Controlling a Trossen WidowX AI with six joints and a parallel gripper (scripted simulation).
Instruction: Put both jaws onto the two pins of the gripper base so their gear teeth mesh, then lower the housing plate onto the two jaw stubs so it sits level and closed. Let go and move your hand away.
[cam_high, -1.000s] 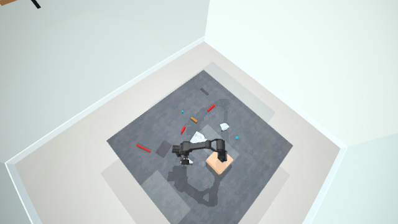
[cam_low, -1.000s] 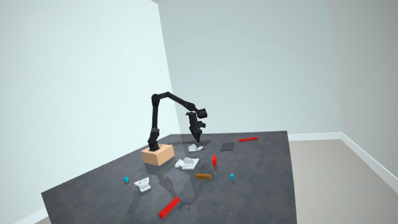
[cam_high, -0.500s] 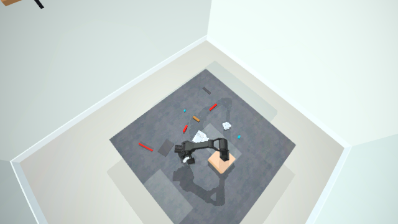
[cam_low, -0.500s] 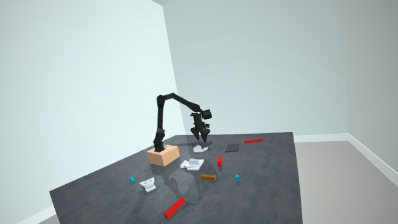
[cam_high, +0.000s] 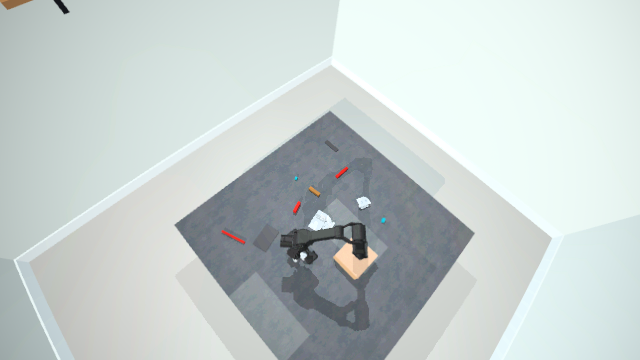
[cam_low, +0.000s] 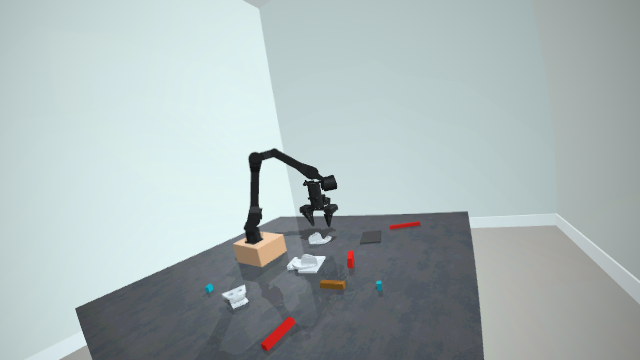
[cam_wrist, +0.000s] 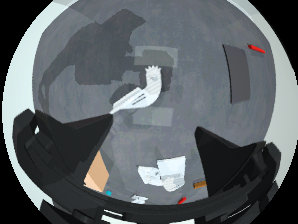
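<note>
One white jaw (cam_high: 303, 256) (cam_low: 319, 239) (cam_wrist: 150, 92) lies on the table (cam_high: 400, 220) (cam_low: 425, 310) (cam_wrist: 200, 75) beneath the gripper (cam_high: 302, 258) (cam_low: 320, 224) (cam_wrist: 155, 123), whose fingers we see spread wide, pinching nothing. We note its toothed end and, beside the arm's block (cam_high: 345, 262) (cam_low: 250, 254) (cam_wrist: 96, 175), a white cluster (cam_high: 320, 220) (cam_low: 306, 264) (cam_wrist: 167, 172) of a flat part with another curved part. Well apart from the gripper, we find another white part (cam_high: 363, 202) (cam_low: 236, 296) (cam_wrist: 139, 199), near a cyan block (cam_high: 383, 220) (cam_low: 209, 288) (cam_wrist: 108, 193).

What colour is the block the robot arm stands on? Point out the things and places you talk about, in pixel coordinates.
Light orange-tan (cam_high: 345, 260) (cam_low: 248, 254) (cam_wrist: 95, 175); it shows best in the exterior view.
</note>
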